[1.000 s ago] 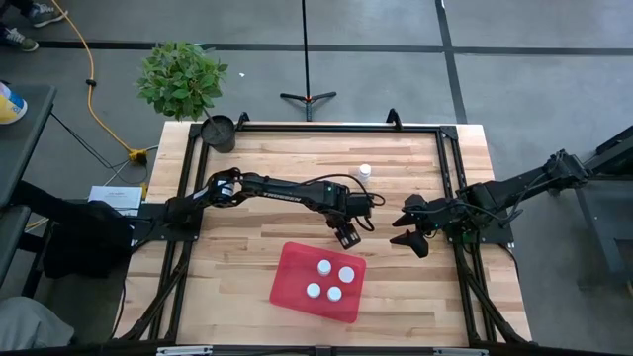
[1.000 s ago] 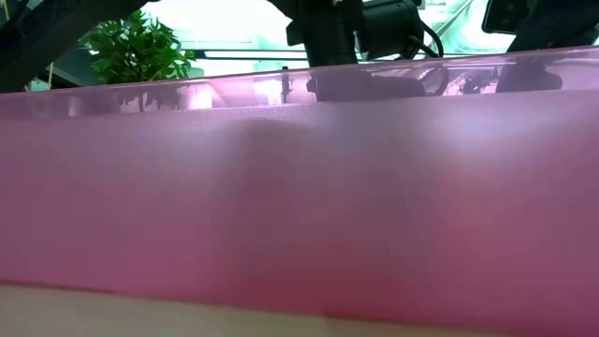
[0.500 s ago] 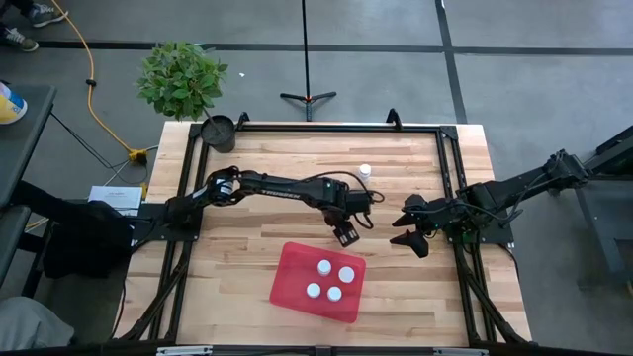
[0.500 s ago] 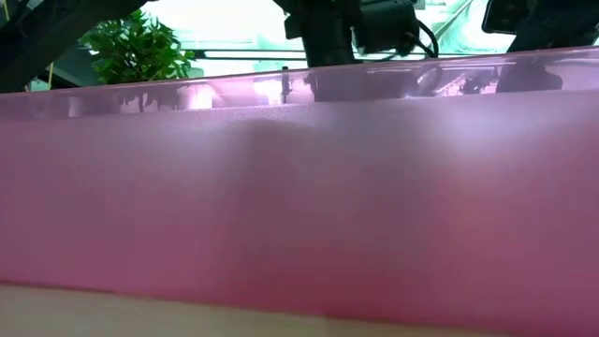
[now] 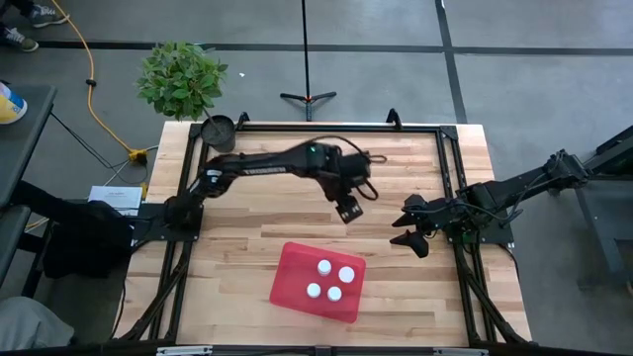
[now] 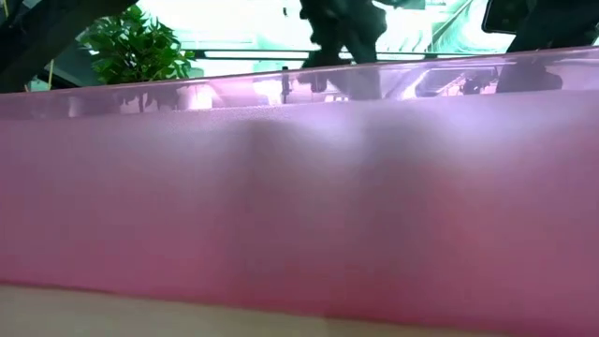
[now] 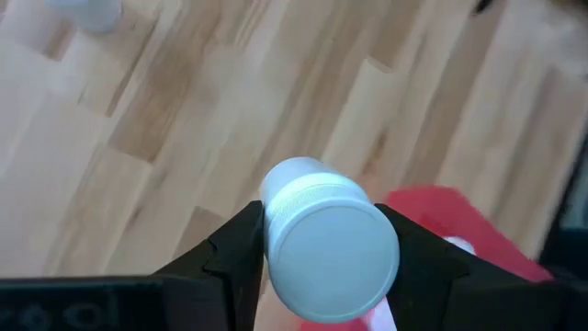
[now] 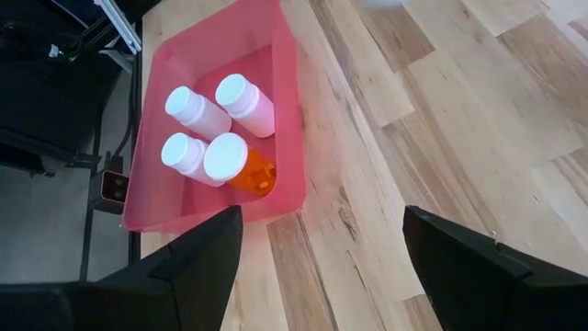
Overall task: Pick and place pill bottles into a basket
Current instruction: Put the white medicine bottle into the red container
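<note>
1. Carry step in hand, by the look of it: left claw (image 5: 347, 209) raised above the tabletop (image 5: 247, 247), beyond the far edge of the basket (image 5: 295, 269), with fingers (image 7: 230, 253) clamped on a white-capped pill bottle (image 7: 329, 241) (cap facing the wrist camera, body pointing away toward the wood).
2. Basket near the front middle of the tabletop, set at a slight angle, holding four pill bottles (image 8: 216, 129) clustered together toward its right end: three white-bodied, one orange-amber bottle (image 8: 243, 167), all standing upright.
3. Right claw (image 5: 407, 233) parked raised to the right of the basket, well apart from it, fingers (image 8: 197, 262) spread wide with nothing between them; looks to be waiting.
4. One blurred pale shape (image 7: 87, 13) at the corner of the left wrist view, possibly another bottle on the tabletop; too soft to confirm, and not findable from above, where the left arm covers that stretch of wood.
5. Progress, as a judgement: four in, a fifth in the air, at most one more to fetch.
6. Next move calls for bringing the held bottle over the open part of the basket, left of the cluster, lowering close to the floor before letting go, so as not to knock the bottles already inside or bounce over the shallow rim.
7. Low view blocked almost wholly by the basket's near wall (image 6: 299, 206); nothing useful there beyond dark arm parts above the rim.
</note>
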Controlling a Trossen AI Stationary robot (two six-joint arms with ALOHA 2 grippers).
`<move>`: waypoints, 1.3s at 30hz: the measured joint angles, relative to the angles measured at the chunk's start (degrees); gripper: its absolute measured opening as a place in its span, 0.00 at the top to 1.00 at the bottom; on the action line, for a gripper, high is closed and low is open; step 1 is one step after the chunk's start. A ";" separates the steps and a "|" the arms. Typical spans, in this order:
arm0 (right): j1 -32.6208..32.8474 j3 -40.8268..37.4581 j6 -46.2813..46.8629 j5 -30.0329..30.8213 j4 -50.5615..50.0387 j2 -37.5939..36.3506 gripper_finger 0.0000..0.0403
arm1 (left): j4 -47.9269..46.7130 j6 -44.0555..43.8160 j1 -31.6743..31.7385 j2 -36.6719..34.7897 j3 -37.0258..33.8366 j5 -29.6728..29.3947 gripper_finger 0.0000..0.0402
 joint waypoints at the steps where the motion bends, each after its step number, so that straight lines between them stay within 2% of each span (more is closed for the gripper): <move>1: 0.00 0.00 0.01 -0.09 0.03 -0.01 0.28 | -0.09 0.03 0.22 -0.94 0.02 0.85 0.48; 7: 0.00 0.00 0.01 -0.11 0.02 -0.02 0.28 | -7.26 1.04 0.58 -5.67 0.04 5.81 0.48; 14: 0.00 0.00 0.01 -0.15 0.06 0.00 0.28 | -20.19 2.11 -0.68 -9.58 0.00 6.63 0.48; 19: 0.00 0.02 0.45 -0.11 0.22 -0.02 0.28 | -18.77 2.50 -2.17 -12.16 0.00 7.54 0.48; 22: -0.01 0.02 1.27 -0.15 0.20 -0.02 0.28 | -20.00 2.23 -3.04 -13.34 0.08 4.95 0.48; 26: 0.00 0.02 1.86 -0.21 0.11 -0.02 0.28 | -19.99 1.30 -5.36 -13.75 -0.05 4.41 0.48; 33: 0.00 0.02 2.42 -0.44 0.11 -0.02 0.28 | -19.74 -0.06 -13.58 -13.90 0.00 2.64 0.48; 39: 0.00 0.02 2.42 -0.17 0.11 -0.02 0.28 | -19.75 -4.11 -20.62 -13.91 0.00 -7.27 0.48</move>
